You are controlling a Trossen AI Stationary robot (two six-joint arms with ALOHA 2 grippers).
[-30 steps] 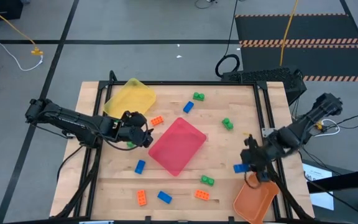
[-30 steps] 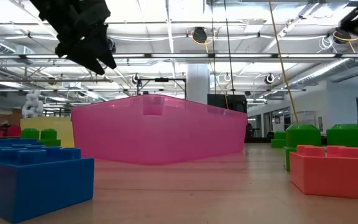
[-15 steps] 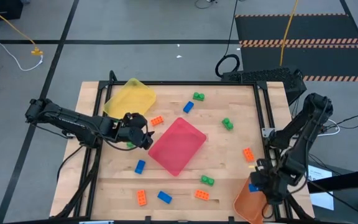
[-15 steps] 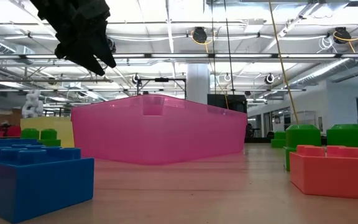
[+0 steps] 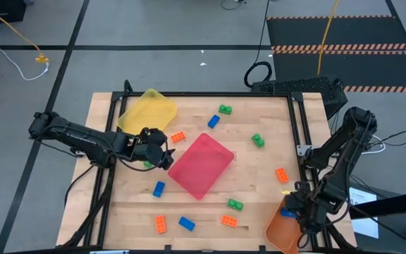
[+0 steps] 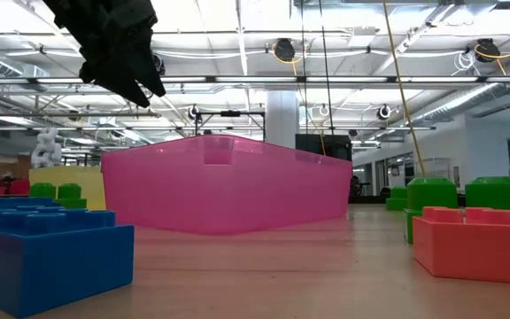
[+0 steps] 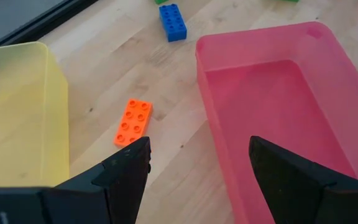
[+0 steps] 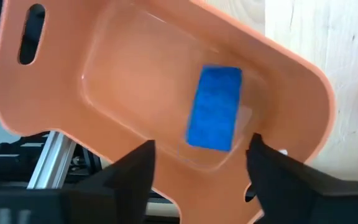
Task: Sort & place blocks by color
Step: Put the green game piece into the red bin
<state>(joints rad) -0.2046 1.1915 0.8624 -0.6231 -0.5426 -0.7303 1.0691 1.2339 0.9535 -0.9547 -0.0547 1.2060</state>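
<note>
1. Hovering over the orange tray (image 8: pixel 291 93) at the worktop's (image 5: pixel 259 180) near right corner, the right gripper (image 8: pixel 201 165) is spread, grasping nothing.
2. One blue block (image 8: pixel 214 109) shows inside that tray, clear of the fingers.
3. The left gripper (image 7: pixel 197 165), jaws apart and empty, hangs between the yellow tray (image 7: pixel 17 112) and pink tray (image 7: pixel 278 93), near an orange block (image 7: pixel 133 122).
4. Other blocks lie scattered on the worktop.
</note>
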